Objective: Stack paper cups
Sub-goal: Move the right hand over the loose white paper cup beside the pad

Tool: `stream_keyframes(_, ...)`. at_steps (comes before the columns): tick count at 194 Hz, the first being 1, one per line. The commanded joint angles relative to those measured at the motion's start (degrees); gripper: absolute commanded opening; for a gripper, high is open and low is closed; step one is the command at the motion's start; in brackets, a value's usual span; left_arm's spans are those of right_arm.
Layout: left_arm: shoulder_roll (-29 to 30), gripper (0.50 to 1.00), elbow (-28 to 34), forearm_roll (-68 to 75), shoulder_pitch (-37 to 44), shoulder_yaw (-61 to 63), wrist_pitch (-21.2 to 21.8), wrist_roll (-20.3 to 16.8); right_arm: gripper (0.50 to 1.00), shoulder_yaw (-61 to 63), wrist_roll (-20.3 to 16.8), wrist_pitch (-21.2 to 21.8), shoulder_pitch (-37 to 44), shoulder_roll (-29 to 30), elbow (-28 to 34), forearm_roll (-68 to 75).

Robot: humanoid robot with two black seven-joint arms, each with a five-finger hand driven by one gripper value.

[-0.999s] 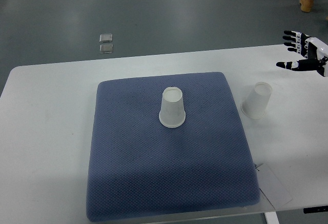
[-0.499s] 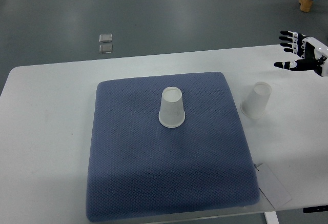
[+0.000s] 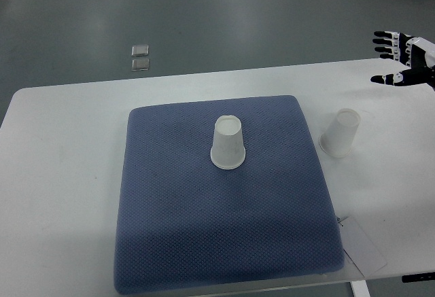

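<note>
A white table point(image 3: 68, 147) is carrying a dark blue textured mat point(image 3: 224, 236) across its middle. One white paper cup point(image 3: 228, 143) is sitting upside down near the centre of the mat, towards its far half. A second paper cup point(image 3: 339, 133) is standing upside down, leaning slightly, on the bare tabletop just beside the mat's right edge, well apart from the first. The robot's right hand point(image 3: 405, 62), black and white, is hovering at the picture's far right edge above the table's back corner, its fingers point(image 3: 385, 39) spread and holding nothing. Two small clear squares point(image 3: 141, 57) are lying on the grey floor beyond the table.
</note>
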Motion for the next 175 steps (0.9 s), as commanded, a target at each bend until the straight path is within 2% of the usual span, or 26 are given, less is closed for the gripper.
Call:
stream_keyframes(1, 0.0, 1.0, 0.0, 0.0, 0.0, 0.0, 0.0, 0.0, 0.928, -0.6, 1.6, -0.6, 1.3, -2.0, 2.8, -6.5)
stream_keyframes(15, 0.0, 1.0, 0.0, 0.0, 0.0, 0.0, 0.0, 0.0, 0.928, -0.6, 1.8, -0.7, 1.4, -2.2, 3.6, -7.9)
stream_keyframes(17, 0.0, 1.0, 0.0, 0.0, 0.0, 0.0, 0.0, 0.0, 0.928, -0.6, 2.1, -1.2, 2.1, -2.8, 6.2, -12.3)
stream_keyframes(76, 0.0, 1.0, 0.0, 0.0, 0.0, 0.1, 0.0, 0.0, 0.926, -0.9, 2.1, -7.7, 4.9, -5.8, 18.0, -35.0)
stream_keyframes(127, 0.0, 1.0, 0.0, 0.0, 0.0, 0.0, 0.0, 0.0, 0.928, -5.8, 1.8, -7.9, 7.1, -10.1, 26.7, -47.8)
stream_keyframes(154, 0.0, 1.0, 0.0, 0.0, 0.0, 0.0, 0.0, 0.0, 0.93, -7.3, 1.4, -8.4, 7.4, -10.3, 28.4, -52.2)
stream_keyframes(175, 0.0, 1.0, 0.0, 0.0, 0.0, 0.0, 0.0, 0.0, 0.96, -7.4, 0.9, -8.7, 7.7, -9.7, 28.2, -53.0)
